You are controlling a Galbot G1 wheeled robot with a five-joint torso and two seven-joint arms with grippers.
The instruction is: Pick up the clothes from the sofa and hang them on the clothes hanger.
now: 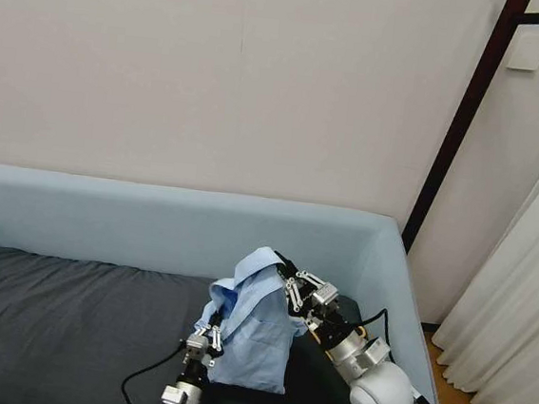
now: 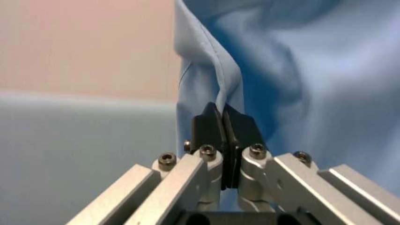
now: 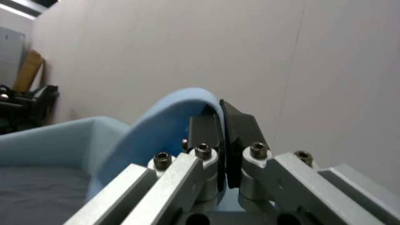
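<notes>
Head view: pick-up step of the task, with a light-blue shirt (image 1: 254,339) held up over the right end of the sofa (image 1: 105,224) by both arms. Low on the garment's left side, the left gripper (image 1: 207,330) is pressed together on a folded edge; the left wrist view shows its black pads (image 2: 209,129) closed on a stitched seam, with cloth running away beyond them. Near the collar, the highest part of the garment, the right gripper (image 1: 288,282) is likewise closed on the cloth; the right wrist view shows the fabric arching in a smooth curve over its pads. The shirt is thin woven cloth, limp, falling in soft folds, with what looks like a chest pocket facing the camera. Its lower hem hangs at or just above the dark grey seat cushion (image 1: 49,305), and contact cannot be told. The sofa frame is pale blue and smooth, with a squared back and arm; the seat is matt, finely textured fabric. Judged stage: grasp secured, hanging not yet done. The next move calls for raising the garment clear of the seat with both pinches firm, since such cloth slips and sags, then carrying it to the clothes hanger
</notes>
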